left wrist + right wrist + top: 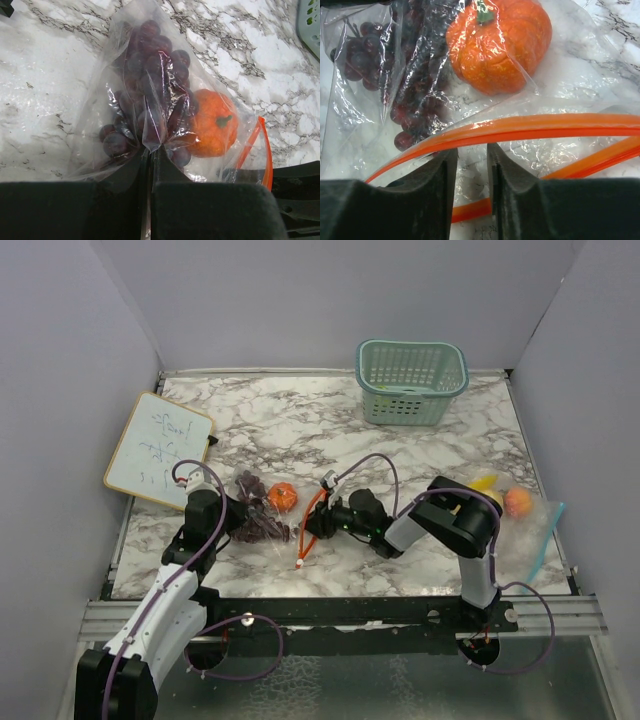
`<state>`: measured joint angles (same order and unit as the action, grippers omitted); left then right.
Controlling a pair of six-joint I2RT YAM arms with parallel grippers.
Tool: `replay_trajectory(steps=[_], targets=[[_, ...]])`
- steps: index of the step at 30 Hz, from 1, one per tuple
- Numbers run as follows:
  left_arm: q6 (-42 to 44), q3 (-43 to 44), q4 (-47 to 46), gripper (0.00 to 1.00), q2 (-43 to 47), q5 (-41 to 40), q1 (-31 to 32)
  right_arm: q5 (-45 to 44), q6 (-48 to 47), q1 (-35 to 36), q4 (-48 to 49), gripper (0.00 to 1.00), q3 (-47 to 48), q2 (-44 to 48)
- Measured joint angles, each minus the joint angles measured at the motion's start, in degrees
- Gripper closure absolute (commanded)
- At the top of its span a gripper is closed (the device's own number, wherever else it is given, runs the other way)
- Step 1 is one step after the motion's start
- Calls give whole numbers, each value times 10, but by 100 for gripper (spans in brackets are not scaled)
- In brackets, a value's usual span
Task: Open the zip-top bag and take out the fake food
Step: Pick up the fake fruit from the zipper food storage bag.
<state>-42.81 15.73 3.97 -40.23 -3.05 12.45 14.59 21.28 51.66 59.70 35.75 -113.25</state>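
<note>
Clear crinkled bag (87,150), orange-red zip (520,127); purple grapes (150,65), orange (212,122) inside.

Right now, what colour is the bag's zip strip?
The zip strip is orange, seen best in the right wrist view.

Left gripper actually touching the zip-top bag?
Touching. Left wrist view shows the left gripper shut, a fold of the zip-top bag pinched between its jaws.
</note>
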Motion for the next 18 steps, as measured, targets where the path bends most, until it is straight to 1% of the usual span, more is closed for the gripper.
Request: replay_trajectory(steps=[4, 10, 14, 16, 18], targets=[[-2, -1, -5, 100, -3, 0, 0, 1, -2, 2, -13, 76, 11, -5], [-3, -2, -12, 100, -10, 0, 0, 4, -8, 9, -32, 76, 45, -4], [-5, -2, -18, 100, -17, 0, 0, 7, -12, 12, -38, 76, 45, 15], [-7, -2, -20, 100, -18, 0, 0, 10, -15, 15, -38, 74, 40, 32], [-10, -5, -26, 100, -19, 0, 0, 14, -17, 17, -37, 68, 30, 53]])
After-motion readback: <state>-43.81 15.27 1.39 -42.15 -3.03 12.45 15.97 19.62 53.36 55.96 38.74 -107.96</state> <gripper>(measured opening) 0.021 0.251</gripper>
